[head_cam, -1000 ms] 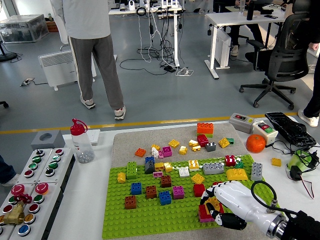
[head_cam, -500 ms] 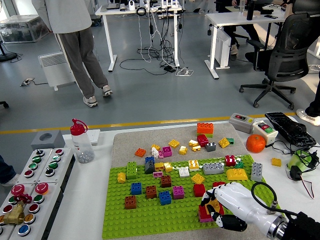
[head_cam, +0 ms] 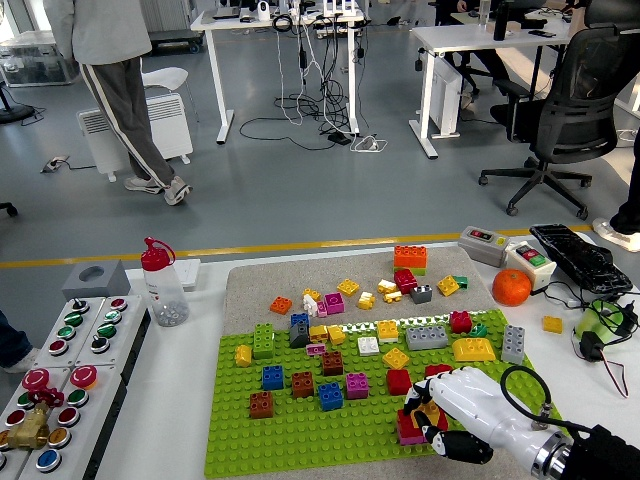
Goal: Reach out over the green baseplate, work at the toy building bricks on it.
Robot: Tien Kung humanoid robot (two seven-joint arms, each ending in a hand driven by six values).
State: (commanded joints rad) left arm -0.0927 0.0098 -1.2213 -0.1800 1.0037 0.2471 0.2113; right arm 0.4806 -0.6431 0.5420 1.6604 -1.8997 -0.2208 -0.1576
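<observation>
The green baseplate [head_cam: 300, 430] lies on the white table with several bricks pressed on it: blue [head_cam: 272, 377], brown [head_cam: 261, 404], green [head_cam: 263, 341] and magenta [head_cam: 356, 385] ones among them. My right hand [head_cam: 432, 415], white with black fingertips, comes in from the lower right and its fingers are curled around a small stack of red, yellow and magenta bricks [head_cam: 412, 425] at the plate's right part. The stack is partly hidden by the fingers. More loose bricks, such as an orange one [head_cam: 410, 256], lie on the grey mat [head_cam: 250, 280] behind the plate. The left arm does not show.
A clear bottle with a red cap [head_cam: 160, 283] stands left of the mat. A panel of coloured push buttons [head_cam: 60, 380] fills the lower left. An orange fruit [head_cam: 511, 287], a switch box [head_cam: 482, 243] and cables sit at the right. A person walks in the far background.
My right hand has stayed on the brick stack with only a slight shift. The person in the background has walked off to the left.
</observation>
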